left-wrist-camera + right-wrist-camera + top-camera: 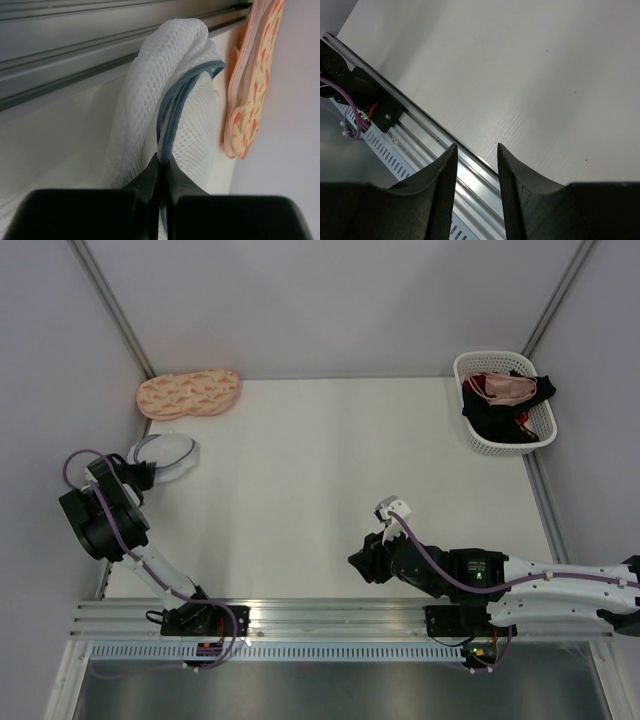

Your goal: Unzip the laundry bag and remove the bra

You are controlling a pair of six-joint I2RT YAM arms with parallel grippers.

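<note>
The small round white mesh laundry bag [166, 452] with its grey-blue zipper rim [176, 107] lies at the far left of the white desk [320, 460], close to the side wall. In the left wrist view it is bunched and stood up on edge. The left claw [161, 169] is pinched tight on the zipper rim, with the two zipper lines running up out of its fingertips. Nothing pink shows through the mesh in either view. I cannot tell from these views how far the zip is open.

Just beyond the bag, against the back wall, lies a peach two-lobed pad with orange prints [188, 393], which the claw does not touch. Well apart, in the far right corner, a white lattice plastic basket [470, 366] holds black and red garments. A pale pink-beige soft garment [505, 390] lies on top of them. I take it to be the bra, though its cups are too small to make out.

The right claw [476, 165] hangs well above bare desk near the front rail [470, 175]. Its fingers are narrowly parted with nothing between them.

If that garment is the bra, the removal looks done, and only letting go of the bag is left. The next move would then be to part the left fingers without dragging the mesh along. If not, the left claw must hold the rim firm while the right one crosses the desk to reach the bag.
</note>
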